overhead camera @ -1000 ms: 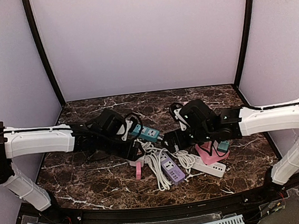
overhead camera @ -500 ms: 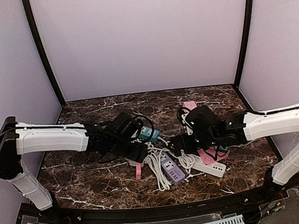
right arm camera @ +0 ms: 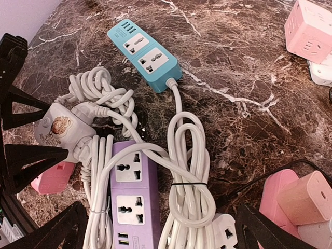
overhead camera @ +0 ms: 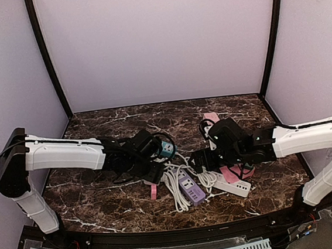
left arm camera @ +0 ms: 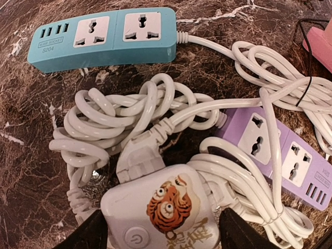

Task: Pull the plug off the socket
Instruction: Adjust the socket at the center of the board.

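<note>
A white cube socket (left arm camera: 155,207) with a tiger sticker lies in a tangle of white cable. A white plug (left arm camera: 139,155) is seated in its far side, and this plug (right arm camera: 85,110) also shows in the right wrist view. My left gripper (left arm camera: 163,228) is closing around the cube, one black finger (left arm camera: 88,233) on each side. From above, the left gripper (overhead camera: 154,170) covers the cube. My right gripper (right arm camera: 161,233) hangs open over the purple power strip (right arm camera: 132,197) and a tied cable bundle (right arm camera: 189,181). It holds nothing.
A teal power strip (left arm camera: 104,36) lies behind the cables. A white strip (overhead camera: 234,186) and pink cube adapters (right arm camera: 306,194) sit to the right. Another pink cube (right arm camera: 308,28) is at the back. A pink piece (overhead camera: 154,189) lies near the left gripper.
My left arm has reached lower, bringing its gripper down onto the cable pile. My right gripper has shifted slightly forward and lower over the purple strip.
</note>
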